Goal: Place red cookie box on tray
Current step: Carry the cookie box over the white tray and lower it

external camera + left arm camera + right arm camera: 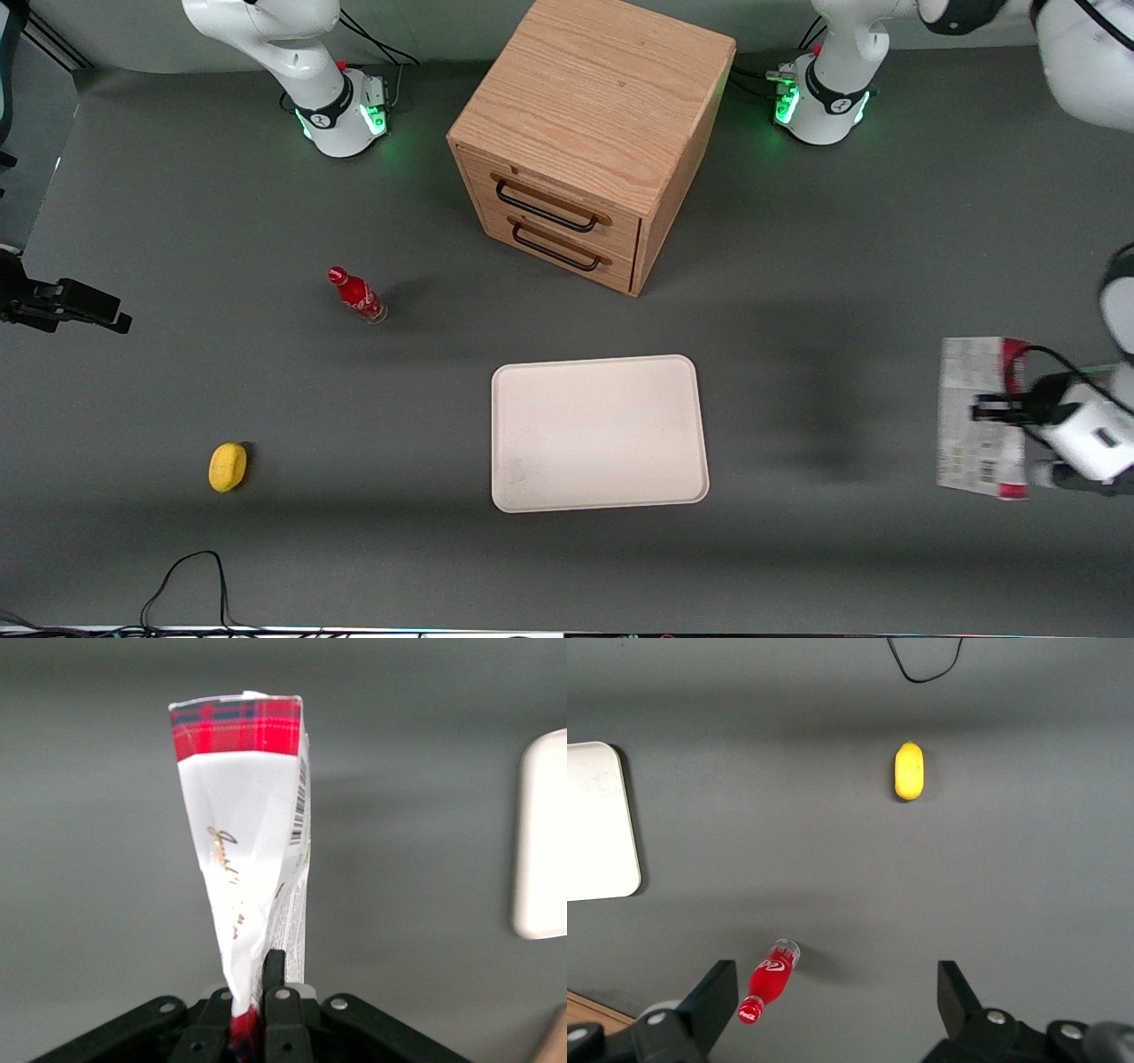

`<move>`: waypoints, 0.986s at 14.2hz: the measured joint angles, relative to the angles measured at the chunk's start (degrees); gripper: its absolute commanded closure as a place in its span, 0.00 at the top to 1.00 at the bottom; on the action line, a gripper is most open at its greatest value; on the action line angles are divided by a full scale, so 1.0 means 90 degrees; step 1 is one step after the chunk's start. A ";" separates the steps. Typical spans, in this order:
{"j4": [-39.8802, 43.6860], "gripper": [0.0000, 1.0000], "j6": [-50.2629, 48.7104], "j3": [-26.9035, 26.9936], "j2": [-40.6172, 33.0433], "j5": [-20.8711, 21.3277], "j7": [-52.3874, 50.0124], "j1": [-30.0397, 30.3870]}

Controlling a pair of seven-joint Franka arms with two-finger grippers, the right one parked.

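Observation:
My left gripper is toward the working arm's end of the table, shut on the red cookie box. It holds the box above the table with its grey-white printed face toward the front camera. In the left wrist view the box sticks out from between the fingers, its red tartan end farthest from the gripper and its barcode edge showing. The cream-white tray lies flat on the table, well apart from the box; its rim also shows in the left wrist view and in the right wrist view.
A wooden two-drawer cabinet stands farther from the front camera than the tray. A small red bottle and a yellow object lie toward the parked arm's end. A black cable loops near the front edge.

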 measured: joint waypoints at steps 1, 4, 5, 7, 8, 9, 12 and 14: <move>0.0117 0.00 -0.0045 -0.0238 -0.0001 0.0060 -0.0679 -0.0217; 0.0152 0.00 0.0212 -0.1147 0.0091 0.0815 -0.2206 -0.0669; 0.0137 0.00 0.0404 -0.1419 0.0186 0.1119 -0.2580 -0.0788; 0.0103 0.00 0.0804 -0.1735 0.0492 0.1530 -0.3215 -0.1093; 0.0094 0.00 0.1064 -0.1786 0.0687 0.1649 -0.3441 -0.1267; 0.0076 0.00 0.1335 -0.1802 0.0891 0.1757 -0.3621 -0.1427; -0.0080 0.00 0.2193 -0.1807 0.1485 0.2177 -0.4239 -0.1755; -0.0109 0.00 0.2505 -0.1808 0.1808 0.2449 -0.4551 -0.1864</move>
